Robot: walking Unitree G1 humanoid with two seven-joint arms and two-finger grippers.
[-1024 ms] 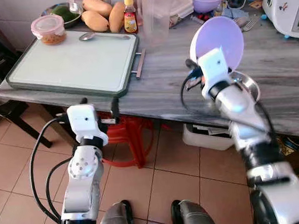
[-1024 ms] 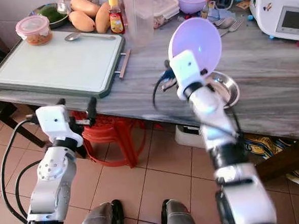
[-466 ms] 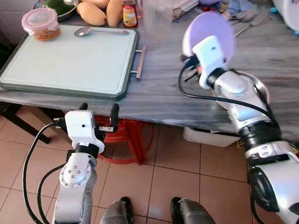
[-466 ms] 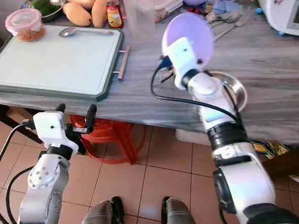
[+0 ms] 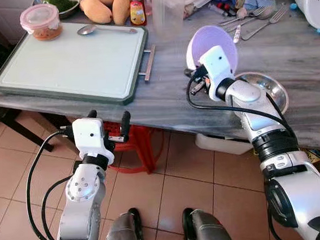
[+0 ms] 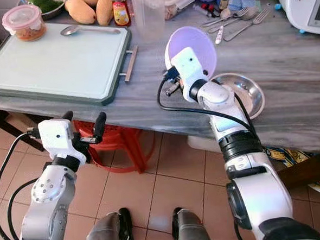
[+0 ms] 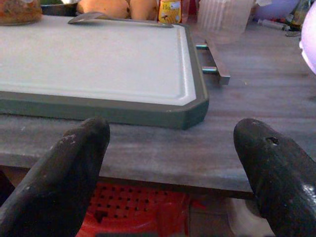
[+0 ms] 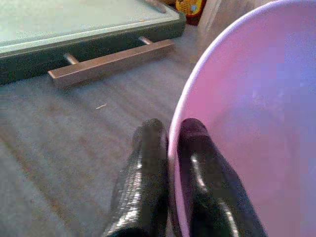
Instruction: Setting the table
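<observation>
The bowl (image 6: 196, 41) is pale lilac, and the worktop (image 5: 308, 62) is grey with a streaked grain. The cutting board (image 5: 69, 60) is pale mint with a dark green rim. The floor (image 5: 180, 178) is terracotta tile.

Our right gripper (image 6: 174, 64) holds the tilted purple bowl (image 6: 197, 43) above the bench (image 6: 287, 63), beside a steel bowl (image 6: 244, 93).

Red plastic stool (image 5: 132, 146) under the table edge — mangoes (image 5: 103, 6) and sauce bottle (image 5: 137, 10) behind the board.
</observation>
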